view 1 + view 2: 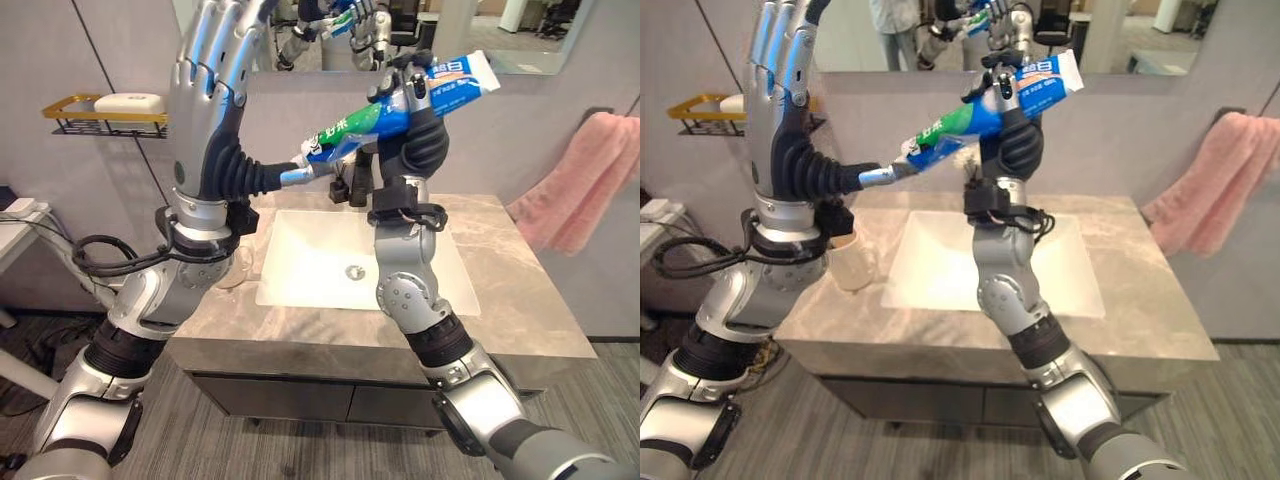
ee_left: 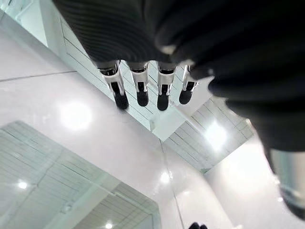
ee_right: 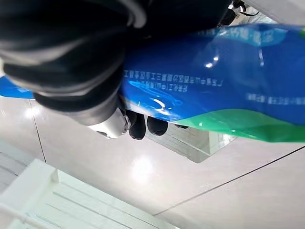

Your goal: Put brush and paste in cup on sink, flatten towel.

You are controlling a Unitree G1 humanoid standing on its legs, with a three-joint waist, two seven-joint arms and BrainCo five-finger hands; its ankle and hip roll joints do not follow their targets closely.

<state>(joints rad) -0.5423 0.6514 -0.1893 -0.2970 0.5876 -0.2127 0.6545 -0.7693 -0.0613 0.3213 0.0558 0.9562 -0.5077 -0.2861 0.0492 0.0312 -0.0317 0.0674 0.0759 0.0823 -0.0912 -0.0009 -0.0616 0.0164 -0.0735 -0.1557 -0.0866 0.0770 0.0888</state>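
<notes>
The blue, green and white toothpaste tube (image 1: 400, 105) is held high over the sink basin (image 1: 300, 260), tilted with its cap end down to the left. My right hand (image 1: 425, 140) is shut on its middle; the right wrist view has the tube (image 3: 214, 100) right against the palm. My left hand (image 1: 210, 90) is raised to the left of the tube with straight fingers (image 2: 143, 88), its thumb reaching close to the cap end. A beige cup (image 1: 850, 262) stands on the counter left of the basin, below the left forearm. A pink towel (image 1: 585, 180) hangs bunched on the right wall.
A black faucet (image 1: 358, 180) stands behind the basin under the tube. The grey stone counter (image 1: 510, 290) has bare room right of the basin. A yellow wire rack (image 1: 105, 112) with white soap hangs on the left wall. A mirror is above.
</notes>
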